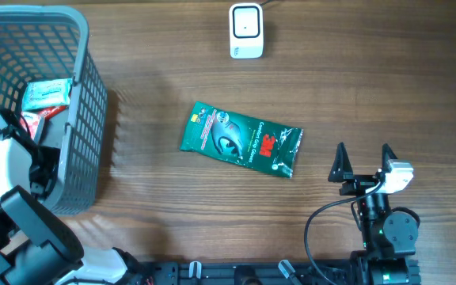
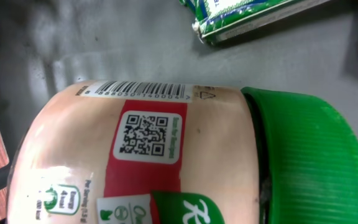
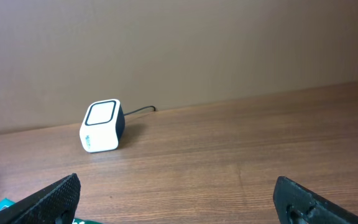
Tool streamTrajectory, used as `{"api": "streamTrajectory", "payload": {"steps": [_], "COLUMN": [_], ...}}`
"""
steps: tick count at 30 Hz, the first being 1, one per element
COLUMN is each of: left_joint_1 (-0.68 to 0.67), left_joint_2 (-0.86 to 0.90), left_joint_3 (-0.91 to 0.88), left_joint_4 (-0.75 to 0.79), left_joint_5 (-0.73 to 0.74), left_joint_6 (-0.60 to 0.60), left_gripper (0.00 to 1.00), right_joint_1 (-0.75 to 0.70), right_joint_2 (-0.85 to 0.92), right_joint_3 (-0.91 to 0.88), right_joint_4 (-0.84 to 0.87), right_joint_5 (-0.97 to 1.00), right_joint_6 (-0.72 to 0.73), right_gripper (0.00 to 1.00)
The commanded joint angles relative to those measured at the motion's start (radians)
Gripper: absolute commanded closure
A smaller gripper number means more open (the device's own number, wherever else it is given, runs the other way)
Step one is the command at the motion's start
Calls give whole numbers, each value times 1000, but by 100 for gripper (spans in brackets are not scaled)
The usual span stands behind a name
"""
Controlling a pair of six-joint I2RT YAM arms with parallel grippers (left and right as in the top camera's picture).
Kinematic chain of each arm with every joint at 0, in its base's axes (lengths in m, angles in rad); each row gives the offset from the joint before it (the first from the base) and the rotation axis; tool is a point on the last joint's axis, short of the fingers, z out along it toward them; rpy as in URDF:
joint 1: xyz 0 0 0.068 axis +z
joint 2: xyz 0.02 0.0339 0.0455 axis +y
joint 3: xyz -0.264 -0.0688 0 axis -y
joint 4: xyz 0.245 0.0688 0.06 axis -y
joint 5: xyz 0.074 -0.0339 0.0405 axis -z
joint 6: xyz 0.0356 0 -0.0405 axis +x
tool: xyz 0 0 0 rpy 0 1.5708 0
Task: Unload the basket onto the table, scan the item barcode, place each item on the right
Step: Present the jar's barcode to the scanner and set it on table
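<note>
Bottle (image 2: 166, 155), one, pinkish with a green ribbed cap (image 2: 316, 162), lies on its side in the grey basket (image 1: 85, 119) and fills our left wrist view. We count one barcode (image 2: 135, 90), its digits too small to read, and one QR code (image 2: 145, 135); the brand name is cut off. The left gripper's fingers are hidden, so we cannot tell its set. The right gripper (image 1: 363, 165) stands spread and holds nothing. Beyond lie one green 3M packet (image 1: 241, 139) and one white scanner (image 1: 245, 30).

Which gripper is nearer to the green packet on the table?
Right. The right gripper is open just right of the green packet; the left arm is far left, reaching into the basket.
</note>
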Motion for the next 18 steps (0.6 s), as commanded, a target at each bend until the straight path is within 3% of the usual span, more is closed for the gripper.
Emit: {"api": "streamTrajectory", "payload": {"steps": [1, 8, 18], "left_joint_1": [6, 6, -23], "left_joint_2": [-8, -95, -356], "left_joint_3": [92, 245, 365], "left_joint_4": [-31, -98, -18], "left_joint_5": [11, 143, 668], "left_joint_6": [8, 8, 8], "left_gripper": [35, 35, 34], "right_joint_1": [6, 6, 6], "right_joint_2": [-5, -5, -5], "right_joint_3": [-1, -1, -1], "right_joint_4": [4, 4, 4], "right_joint_5": [-9, -9, -9], "right_joint_6": [-12, -13, -12], "right_gripper": [0, 1, 0]}}
